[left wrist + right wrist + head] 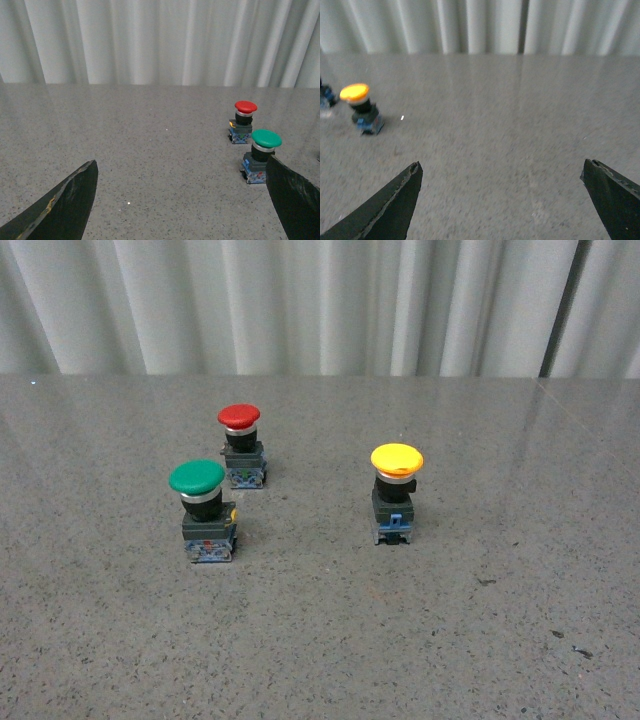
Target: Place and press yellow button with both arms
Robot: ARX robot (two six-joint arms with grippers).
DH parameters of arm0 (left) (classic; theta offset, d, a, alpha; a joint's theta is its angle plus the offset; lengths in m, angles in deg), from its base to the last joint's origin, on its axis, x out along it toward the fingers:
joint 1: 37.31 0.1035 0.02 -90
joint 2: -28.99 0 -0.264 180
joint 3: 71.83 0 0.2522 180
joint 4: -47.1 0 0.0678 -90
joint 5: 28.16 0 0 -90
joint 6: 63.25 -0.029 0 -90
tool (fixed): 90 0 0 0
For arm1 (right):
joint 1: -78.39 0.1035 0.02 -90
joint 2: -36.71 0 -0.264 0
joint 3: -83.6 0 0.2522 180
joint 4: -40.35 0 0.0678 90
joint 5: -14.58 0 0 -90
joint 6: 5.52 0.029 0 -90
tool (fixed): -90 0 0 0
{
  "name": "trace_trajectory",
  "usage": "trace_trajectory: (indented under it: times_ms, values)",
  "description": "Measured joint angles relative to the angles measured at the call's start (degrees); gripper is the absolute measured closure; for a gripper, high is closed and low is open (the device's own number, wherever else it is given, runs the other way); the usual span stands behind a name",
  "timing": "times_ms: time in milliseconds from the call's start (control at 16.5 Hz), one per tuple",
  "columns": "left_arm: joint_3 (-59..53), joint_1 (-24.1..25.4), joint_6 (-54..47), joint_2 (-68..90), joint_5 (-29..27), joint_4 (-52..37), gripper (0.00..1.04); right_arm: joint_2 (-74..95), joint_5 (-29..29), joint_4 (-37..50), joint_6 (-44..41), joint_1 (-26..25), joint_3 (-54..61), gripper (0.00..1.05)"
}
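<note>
The yellow button (396, 490) stands upright on the grey speckled table, right of centre in the front view. It has a wide yellow cap, a silver collar, a black body and a blue-grey base. It also shows in the right wrist view (360, 107), far off to one side of my right gripper (502, 167). That gripper is open and empty over bare table. My left gripper (182, 165) is open and empty too. The yellow button is out of the left wrist view. Neither arm shows in the front view.
A green-capped button (205, 510) stands left of centre, with a smaller red-capped button (242, 445) behind it. Both show in the left wrist view, the green one (261, 155) close beside one finger (295, 200), the red one (243, 121) beyond. A pleated white curtain (320, 300) backs the table.
</note>
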Motion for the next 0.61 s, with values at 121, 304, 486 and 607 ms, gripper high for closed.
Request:
trace_trajectory:
  times_ms: [121,304,486,607]
  values:
    - [0.0,0.0,0.04,0.0,0.07,-0.02,0.07,17.29,-1.42,7.61,-2.16,3.85,-6.69,0.07]
    - [0.0,0.0,0.04,0.02,0.02,0.0,0.07,40.59,1.18,25.64,-3.8,10.54,-22.01,0.07]
    - [0.0,0.0,0.04,0.02,0.04,0.0,0.07,63.14,1.92,28.87,-3.43,17.38,-34.4,0.07]
    - [0.0,0.0,0.04,0.02,0.04,0.0,0.07,74.38,3.06,27.93,-2.34,20.68,-43.25,0.07]
